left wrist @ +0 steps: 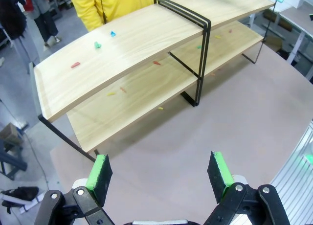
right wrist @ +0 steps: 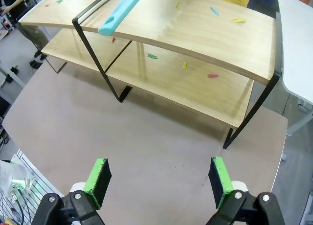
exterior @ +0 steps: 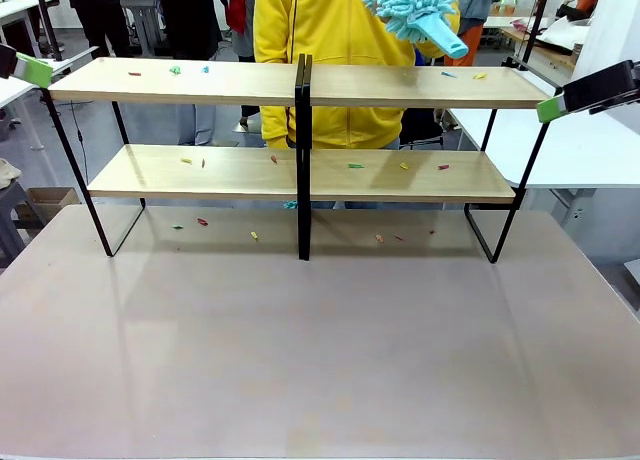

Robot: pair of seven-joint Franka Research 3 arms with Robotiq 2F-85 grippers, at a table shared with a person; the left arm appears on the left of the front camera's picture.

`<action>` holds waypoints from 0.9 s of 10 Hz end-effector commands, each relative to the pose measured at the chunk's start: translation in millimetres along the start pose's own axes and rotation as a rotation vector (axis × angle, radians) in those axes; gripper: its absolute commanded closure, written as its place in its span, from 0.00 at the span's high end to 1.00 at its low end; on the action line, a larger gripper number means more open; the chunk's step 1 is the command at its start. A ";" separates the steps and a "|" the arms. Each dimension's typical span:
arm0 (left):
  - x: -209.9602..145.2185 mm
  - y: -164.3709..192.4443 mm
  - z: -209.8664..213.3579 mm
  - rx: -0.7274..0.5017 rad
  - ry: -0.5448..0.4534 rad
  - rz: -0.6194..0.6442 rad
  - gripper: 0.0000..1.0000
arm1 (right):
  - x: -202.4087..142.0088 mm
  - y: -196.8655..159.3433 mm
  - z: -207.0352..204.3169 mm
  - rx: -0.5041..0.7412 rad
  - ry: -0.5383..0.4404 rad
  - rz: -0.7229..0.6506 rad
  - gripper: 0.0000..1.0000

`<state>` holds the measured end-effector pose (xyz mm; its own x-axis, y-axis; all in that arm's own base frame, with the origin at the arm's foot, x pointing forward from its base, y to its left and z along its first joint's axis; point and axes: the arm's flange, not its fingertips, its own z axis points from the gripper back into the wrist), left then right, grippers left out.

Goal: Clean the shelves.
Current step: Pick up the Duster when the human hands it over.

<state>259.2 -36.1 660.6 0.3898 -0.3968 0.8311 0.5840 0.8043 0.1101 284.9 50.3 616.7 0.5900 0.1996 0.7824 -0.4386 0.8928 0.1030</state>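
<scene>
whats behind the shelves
A person in a yellow top stands right behind the shelves, with a fluffy blue duster raised over their right half. The boards cover bands of the torso, and the duster's head hides how it is held.

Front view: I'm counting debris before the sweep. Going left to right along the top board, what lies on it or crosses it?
Red scrap → green scrap → blue scrap → black centre post → second blue scrap → yellow scrap.
</scene>
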 end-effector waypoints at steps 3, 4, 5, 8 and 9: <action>2.7 2.9 2.3 0.021 -0.108 -0.036 1.00 | -0.1 -1.1 0.5 0.005 -0.002 -0.003 1.00; 3.4 2.6 2.3 0.020 -0.116 -0.037 1.00 | -0.1 -1.1 0.5 0.005 -0.002 -0.003 1.00; 4.3 1.2 2.1 0.024 -0.134 -0.040 1.00 | -0.1 -1.1 0.5 0.005 -0.002 -0.003 1.00; 4.6 2.5 -1.5 0.014 -0.055 0.009 1.00 | -0.1 -1.1 0.5 0.005 -0.002 -0.003 1.00; 11.6 -1.8 7.1 0.027 -0.113 -0.022 1.00 | -0.1 -1.1 0.5 0.005 -0.002 -0.003 1.00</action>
<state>260.2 -39.6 670.0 0.3134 -0.3681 0.8754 0.5736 0.8080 0.1344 284.8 50.2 616.8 0.5899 0.1995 0.7824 -0.4377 0.8933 0.1022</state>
